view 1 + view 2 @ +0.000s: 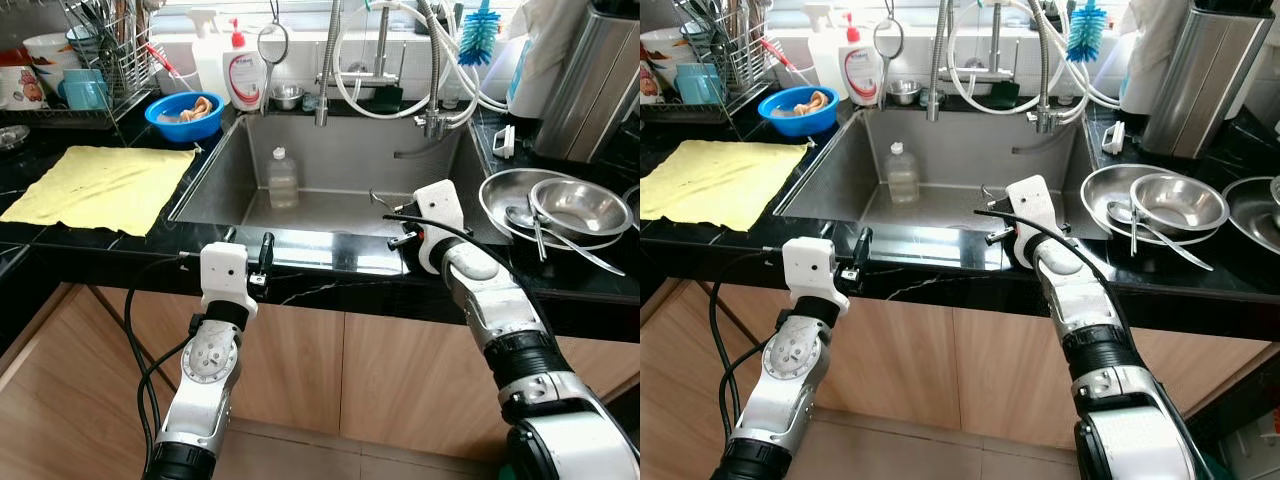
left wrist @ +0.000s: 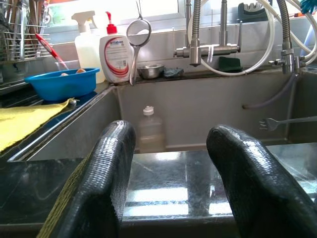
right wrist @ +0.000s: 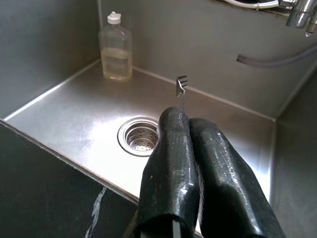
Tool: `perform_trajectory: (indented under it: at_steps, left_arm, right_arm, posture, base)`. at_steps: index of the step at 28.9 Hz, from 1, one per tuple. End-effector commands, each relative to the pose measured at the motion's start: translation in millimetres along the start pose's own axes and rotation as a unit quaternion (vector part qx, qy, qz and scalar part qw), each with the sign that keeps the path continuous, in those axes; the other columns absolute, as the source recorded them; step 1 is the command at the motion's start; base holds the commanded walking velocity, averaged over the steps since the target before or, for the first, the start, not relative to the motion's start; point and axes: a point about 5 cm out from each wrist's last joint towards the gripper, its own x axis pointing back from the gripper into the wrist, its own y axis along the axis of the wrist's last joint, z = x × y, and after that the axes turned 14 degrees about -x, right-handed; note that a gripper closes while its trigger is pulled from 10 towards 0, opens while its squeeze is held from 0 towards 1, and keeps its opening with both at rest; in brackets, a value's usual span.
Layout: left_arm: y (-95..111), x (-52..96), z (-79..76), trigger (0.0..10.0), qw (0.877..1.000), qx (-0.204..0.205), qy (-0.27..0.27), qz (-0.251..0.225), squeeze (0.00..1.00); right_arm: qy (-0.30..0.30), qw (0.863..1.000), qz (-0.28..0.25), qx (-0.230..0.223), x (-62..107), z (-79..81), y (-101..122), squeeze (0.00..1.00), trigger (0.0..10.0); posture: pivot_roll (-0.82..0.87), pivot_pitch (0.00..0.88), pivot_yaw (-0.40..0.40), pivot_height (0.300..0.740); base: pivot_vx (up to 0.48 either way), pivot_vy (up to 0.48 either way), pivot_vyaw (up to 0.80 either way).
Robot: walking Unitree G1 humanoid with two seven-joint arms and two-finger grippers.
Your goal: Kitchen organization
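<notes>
With the right gripper [image 3: 185, 124] clamped on a thin steel fork [image 3: 182, 85] above the stainless sink [image 1: 330, 215], it should carry level to the steel dishes [image 1: 555, 210] while the left gripper [image 2: 171, 163], fingers apart, waits at the counter edge.

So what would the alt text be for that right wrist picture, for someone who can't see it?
Two black fingers of the robot's right gripper are pinched shut on a small metal fork, held above a steel sink near its round drain strainer. A clear plastic bottle with a white cap stands in the sink's back corner.
</notes>
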Motion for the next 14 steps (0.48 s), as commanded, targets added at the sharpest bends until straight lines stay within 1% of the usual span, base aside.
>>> perform_trajectory:
  at_steps: [1, 2, 8, 11, 12, 13, 14]
  left_arm:
    - [0, -0.5, 1.3, 10.0, 1.0, -0.008, 0.004, -0.001, 0.0]
    - [0, -0.6, 1.2, 10.0, 1.0, -0.008, 0.004, -0.001, 0.0]
    - [0, -0.9, 2.2, 10.0, 1.0, -0.008, 0.005, -0.002, 0.0]
    - [0, -0.5, 2.5, 10.0, 1.0, -0.01, 0.005, -0.001, 0.0]
    - [0, -0.3, 2.5, 10.0, 1.0, -0.01, 0.005, -0.001, 0.0]
    - [0, -0.1, 2.6, 10.0, 1.0, -0.01, 0.005, -0.001, 0.0]
    - [0, -0.1, 2.7, 10.0, 1.0, -0.01, 0.005, -0.001, 0.0]
  right_arm:
    - [0.001, 1.0, 0.006, -0.004, -2.5, -1.2, -2, 0.99, 10.0]
    - [0.001, 1.0, 0.005, -0.004, -3.1, -1.4, -2, 1.0, 10.0]
    - [0.0, 1.0, -0.007, -0.001, -4.9, -0.9, 2, 1.0, 10.0]
    - [-0.001, 1.0, -0.025, 0.001, -5.6, 1.4, 7, 1.0, 10.0]
    - [0.001, 0.999, -0.045, 0.001, -5.3, 2.8, 13, 1.0, 10.0]
    - [0.003, 0.996, -0.092, -0.002, -2.9, 5.8, 27, 0.0, 10.0]
    - [-0.001, 0.993, -0.114, 0.001, -1.3, 6.4, 33, 0.0, 10.0]
  posture:
    - [-0.13, 0.0, 0.035, 0.74]
    - [-0.13, 0.0, 0.035, 0.74]
    - [-0.12, 0.0, 0.035, 0.74]
    - [-0.12, 0.0, 0.036, 0.74]
    - [-0.12, 0.0, 0.036, 0.74]
    - [-0.12, 0.0, 0.036, 0.74]
    - [-0.12, 0.0, 0.036, 0.74]
  base:
    - [0.0, 0.0, 0.0]
    - [0.0, 0.0, 0.0]
    - [0.0, 0.0, 0.0]
    - [0.0, 0.0, 0.0]
    - [0.0, 0.0, 0.0]
    - [0.0, 0.0, 0.0]
    - [0.0, 0.0, 0.0]
